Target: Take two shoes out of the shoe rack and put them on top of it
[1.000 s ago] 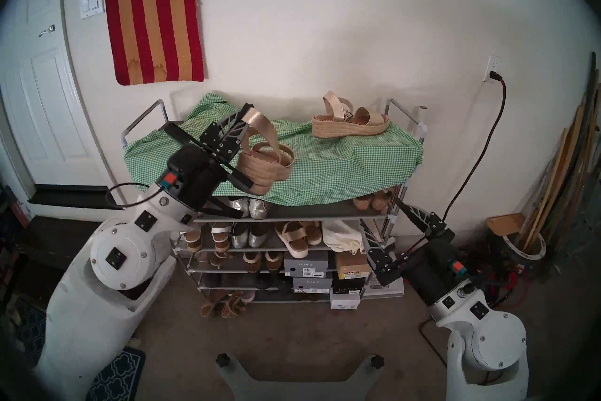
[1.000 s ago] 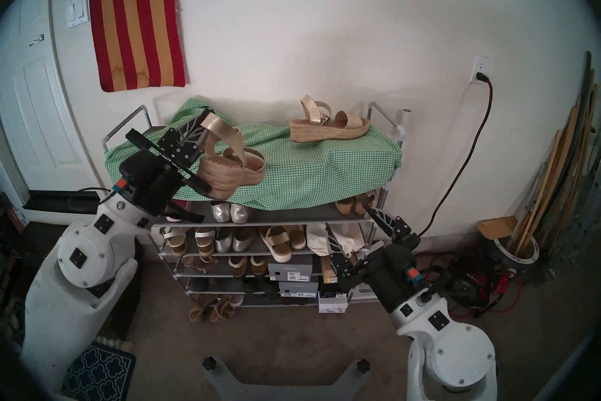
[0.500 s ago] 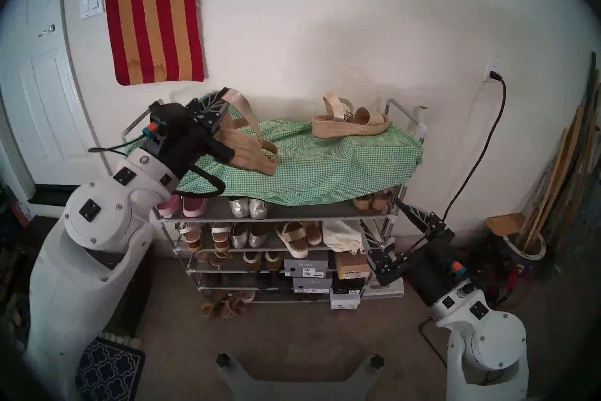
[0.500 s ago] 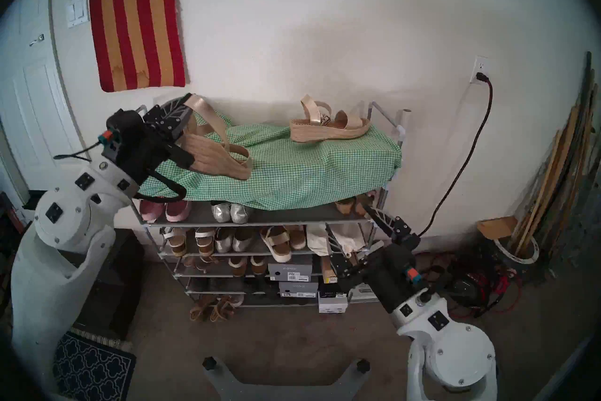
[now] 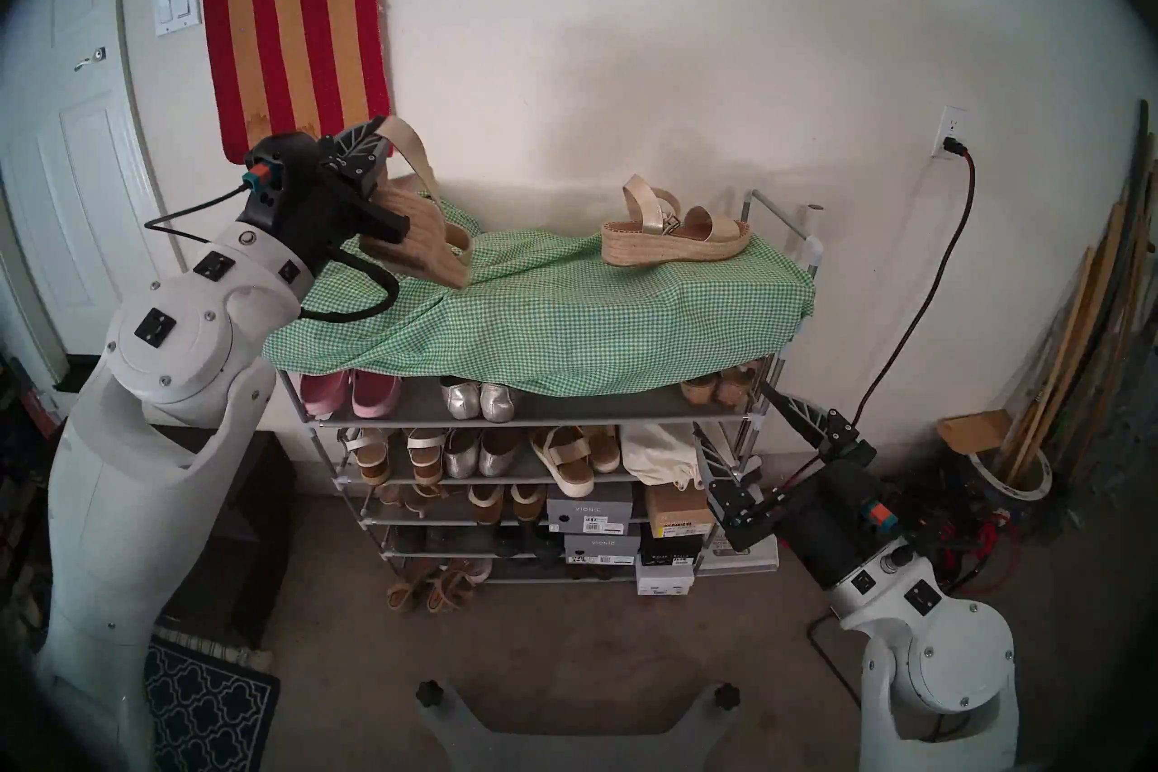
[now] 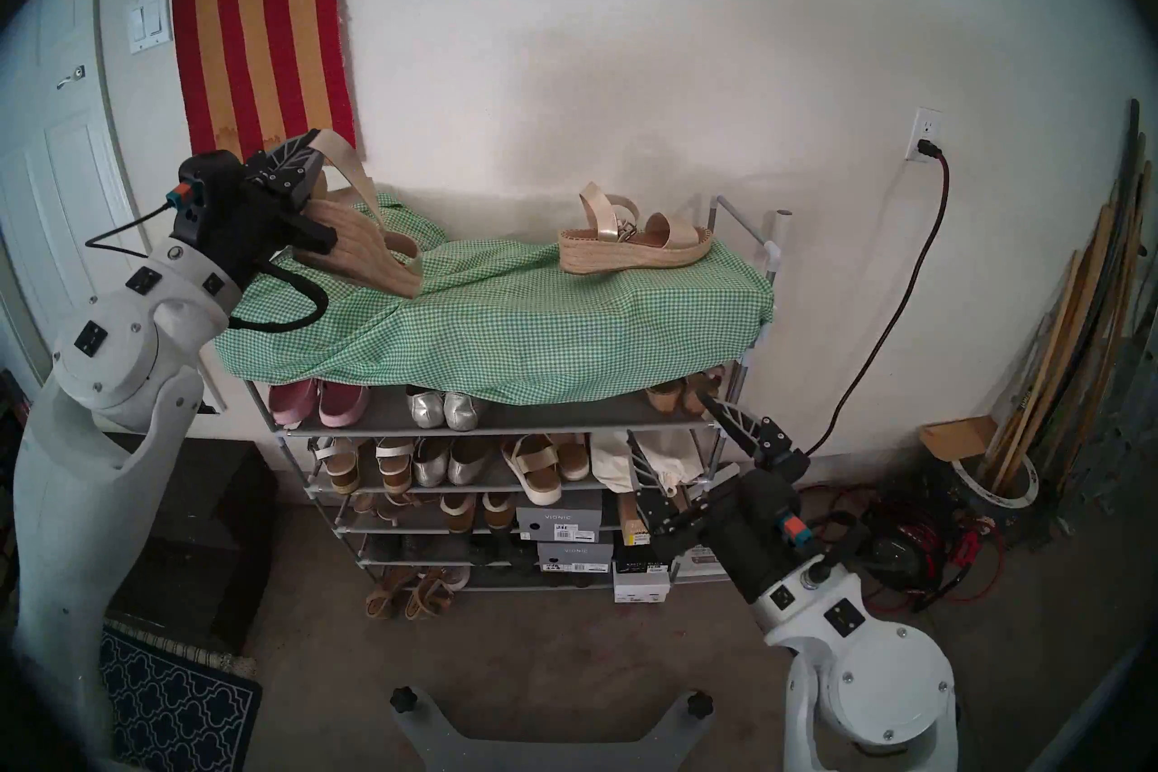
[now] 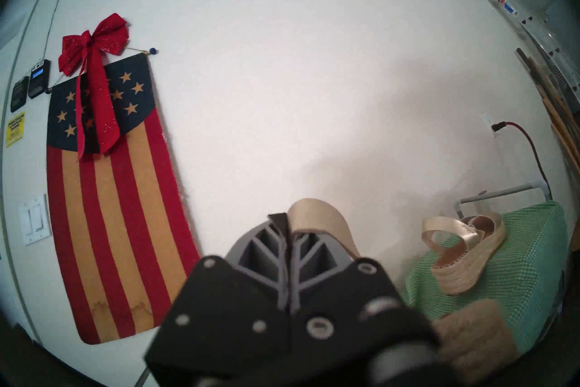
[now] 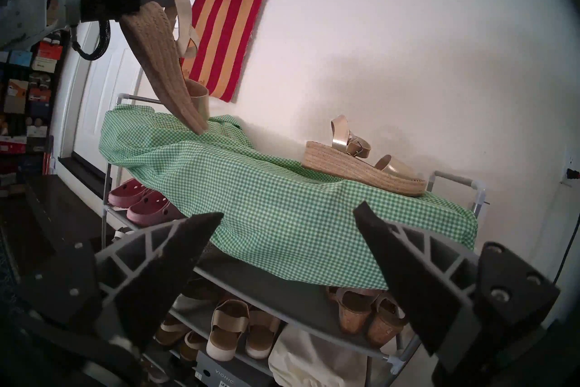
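Note:
My left gripper [image 5: 381, 136] is shut on the pale-gold ankle strap of a jute-soled sandal [image 5: 421, 233]. The sandal hangs toe-down over the back left corner of the shoe rack [image 5: 777, 210]. Its toe is at the green checked cloth [image 5: 595, 313] that covers the rack's top; I cannot tell if it touches. In the left wrist view the fingers [image 7: 276, 251] pinch the strap [image 7: 317, 216]. The matching sandal [image 5: 673, 241] stands upright on the cloth at the right. My right gripper [image 5: 733, 410] is open and empty, low by the rack's right front post.
The lower shelves hold pink clogs [image 5: 351, 395], silver flats [image 5: 479, 401], white-soled sandals [image 5: 567, 460], cork wedges [image 5: 717, 385] and shoe boxes [image 5: 589, 511]. A striped flag [image 5: 294, 19] hangs behind my left gripper. A red cord [image 5: 927, 282] and leaning sticks [image 5: 1078, 338] are at the right.
My left arm has carried the sandal up and back, from the front left of the rack's top to its back left corner, tilting it more toe-down. The right arm has not moved.

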You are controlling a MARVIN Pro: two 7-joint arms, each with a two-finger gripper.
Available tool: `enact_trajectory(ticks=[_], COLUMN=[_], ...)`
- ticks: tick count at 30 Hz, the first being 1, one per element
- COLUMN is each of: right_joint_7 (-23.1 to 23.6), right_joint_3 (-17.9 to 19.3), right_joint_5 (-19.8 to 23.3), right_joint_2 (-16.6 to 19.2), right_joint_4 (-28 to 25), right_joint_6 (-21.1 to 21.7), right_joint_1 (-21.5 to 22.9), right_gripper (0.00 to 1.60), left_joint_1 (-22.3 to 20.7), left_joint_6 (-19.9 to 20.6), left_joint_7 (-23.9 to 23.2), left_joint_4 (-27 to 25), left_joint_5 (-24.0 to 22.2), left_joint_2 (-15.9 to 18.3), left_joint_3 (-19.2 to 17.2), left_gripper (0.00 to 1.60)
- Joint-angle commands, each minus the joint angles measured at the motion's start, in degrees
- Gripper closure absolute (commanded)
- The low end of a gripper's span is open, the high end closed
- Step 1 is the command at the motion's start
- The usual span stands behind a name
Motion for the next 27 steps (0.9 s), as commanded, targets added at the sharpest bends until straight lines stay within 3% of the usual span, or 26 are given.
enact_trajectory(ticks=[1, 11, 12, 13, 18, 27], right_joint_7=[0.06, 0.04, 0.04, 0.04, 0.04, 0.03], right_joint_3=[-0.15, -0.13, -0.12, -0.12, -0.11, -0.10], right_joint_5=[-0.01, -0.06, -0.06, -0.07, -0.09, -0.14], right_joint_2=[0.01, -0.01, -0.01, -0.01, -0.01, -0.01], right_joint_4=[-0.02, -0.03, -0.03, -0.03, -0.03, -0.03], right_joint_6=[0.02, 0.00, 0.00, 0.00, -0.01, -0.02], right_joint_1=[0.06, 0.05, 0.05, 0.05, 0.04, 0.04], right_gripper=[0.00, 0.00, 0.00, 0.00, 0.00, 0.00], left_joint_1=[-6.53, -13.16, -12.07, -14.87, -15.93, -21.88], left_joint_6=[0.46, 2.12, 1.88, 2.51, 2.74, 3.88], left_joint_7=[1.64, 3.23, 3.48, 3.44, 4.43, 6.85], left_joint_4=[1.87, 7.77, 7.73, 9.21, 11.86, 18.13], left_joint_5=[0.36, 1.51, 1.65, 1.84, 2.96, 5.06], left_joint_2=[-0.14, -2.26, -2.55, -3.05, -5.07, -9.47], left_joint_3=[1.32, 7.15, 7.18, 8.67, 11.19, 15.30], left_gripper=[1.60, 1.60, 1.60, 1.60, 1.60, 1.60])
